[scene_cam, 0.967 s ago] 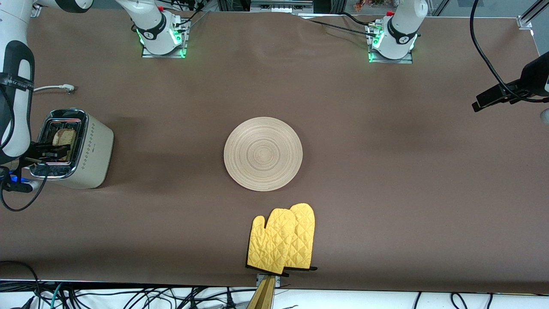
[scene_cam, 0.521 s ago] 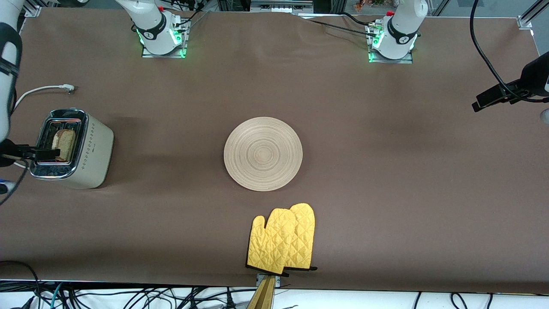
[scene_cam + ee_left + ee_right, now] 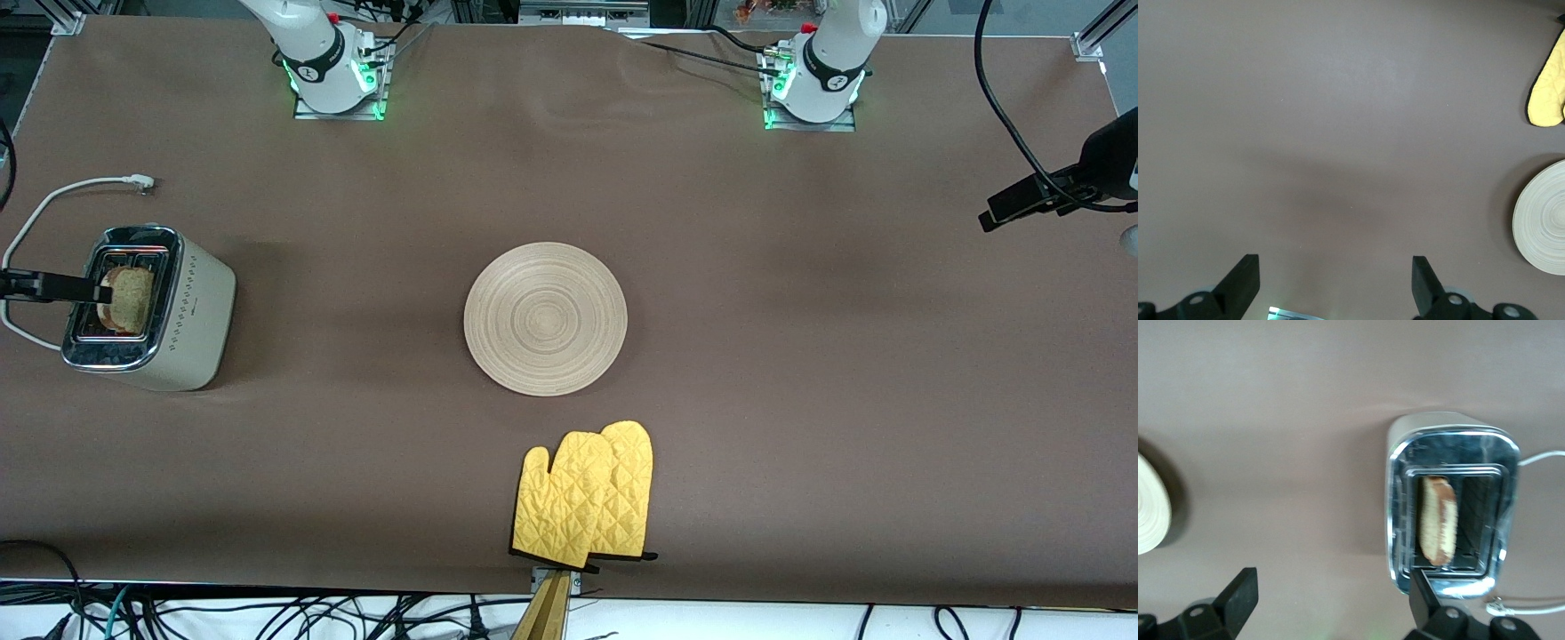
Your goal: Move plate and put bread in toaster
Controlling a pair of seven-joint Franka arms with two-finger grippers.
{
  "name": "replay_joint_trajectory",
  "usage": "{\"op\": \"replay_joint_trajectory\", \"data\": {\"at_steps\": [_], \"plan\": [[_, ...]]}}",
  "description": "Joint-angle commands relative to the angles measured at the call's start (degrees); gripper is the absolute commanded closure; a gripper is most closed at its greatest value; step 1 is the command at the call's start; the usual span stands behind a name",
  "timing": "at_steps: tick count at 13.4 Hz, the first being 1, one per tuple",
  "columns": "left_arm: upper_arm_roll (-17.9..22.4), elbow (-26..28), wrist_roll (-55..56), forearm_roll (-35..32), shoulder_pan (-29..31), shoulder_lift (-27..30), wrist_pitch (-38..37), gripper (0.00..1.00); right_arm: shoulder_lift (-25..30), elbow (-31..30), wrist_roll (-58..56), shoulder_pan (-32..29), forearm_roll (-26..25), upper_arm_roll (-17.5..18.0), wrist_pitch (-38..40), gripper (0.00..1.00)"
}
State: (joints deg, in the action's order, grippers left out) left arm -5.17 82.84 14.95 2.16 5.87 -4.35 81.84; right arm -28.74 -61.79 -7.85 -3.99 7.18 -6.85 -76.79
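The cream toaster (image 3: 191, 311) stands at the right arm's end of the table. The bread (image 3: 130, 299) stands in its slot on the plate's side, its top sticking out, also in the right wrist view (image 3: 1439, 519). My right gripper (image 3: 1331, 603) is open and empty above the toaster (image 3: 1405, 443); one black finger (image 3: 62, 286) shows over the toaster's outer edge. The wooden plate (image 3: 545, 317) lies bare mid-table. My left gripper (image 3: 1335, 287) is open and empty, up over the left arm's end of the table (image 3: 1009, 204), and waits.
Yellow oven mitts (image 3: 587, 500) lie nearer the front camera than the plate, by the table's front edge. The toaster's white cord (image 3: 62, 191) curls on the table beside the toaster. The mitt (image 3: 1548, 93) and plate (image 3: 1545, 220) show in the left wrist view.
My right gripper has let go of the bread and drawn up and away from the toaster toward the table's end. The bread stays in the slot. The left arm has not moved.
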Motion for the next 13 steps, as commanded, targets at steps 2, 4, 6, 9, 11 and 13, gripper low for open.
{"op": "replay_joint_trajectory", "data": {"at_steps": [2,4,6,9,11,13], "plan": [[0.0,-0.5,0.1,-0.8,0.0,0.1,-0.3,0.00,1.8,-0.8,-0.3,2.7,-2.7,1.5,2.1,0.00],[0.0,-0.5,0.2,-0.8,0.0,0.1,-0.4,0.00,3.2,-0.9,0.0,4.6,-5.7,1.8,1.7,0.00],[0.0,-0.5,0.1,-0.8,0.0,0.1,-0.3,0.00,5.3,-2.3,1.0,4.6,-6.1,2.8,-0.9,0.00],[0.0,-0.5,0.1,-0.8,0.0,0.1,-0.3,0.00,11.8,-10.8,2.1,4.3,-8.2,3.0,-11.1,0.00],[0.0,-0.5,0.1,-0.8,0.0,0.1,-0.4,0.00,15.4,-13.7,1.4,3.6,-8.0,3.0,-12.5,0.00],[0.0,-0.5,0.2,-0.8,0.0,0.1,-0.4,0.00,17.8,-15.1,2.0,2.1,-7.8,4.4,-12.2,0.00]]}}
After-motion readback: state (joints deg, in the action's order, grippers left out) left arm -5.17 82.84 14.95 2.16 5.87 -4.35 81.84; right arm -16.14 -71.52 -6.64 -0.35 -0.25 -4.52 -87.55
